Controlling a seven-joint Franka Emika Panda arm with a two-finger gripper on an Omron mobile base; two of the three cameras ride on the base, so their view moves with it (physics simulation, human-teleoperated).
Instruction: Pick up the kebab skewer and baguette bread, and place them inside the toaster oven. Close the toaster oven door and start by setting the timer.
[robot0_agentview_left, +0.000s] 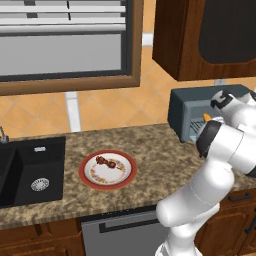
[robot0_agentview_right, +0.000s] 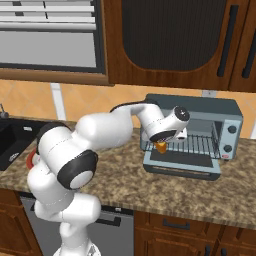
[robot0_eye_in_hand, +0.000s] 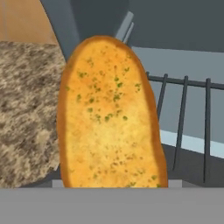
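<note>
Baguette bread hung clamped in my claw at frame centre, over the toaster oven's lowered door; kebab skewer lay on the plate, left.

The left base view looks forward and down from behind the arm's left, taking in the countertop from sink to toaster oven. The right base view faces the same oven from the other side, nearer. The hand view sits very close, apparently at the oven's wire rack.
</note>
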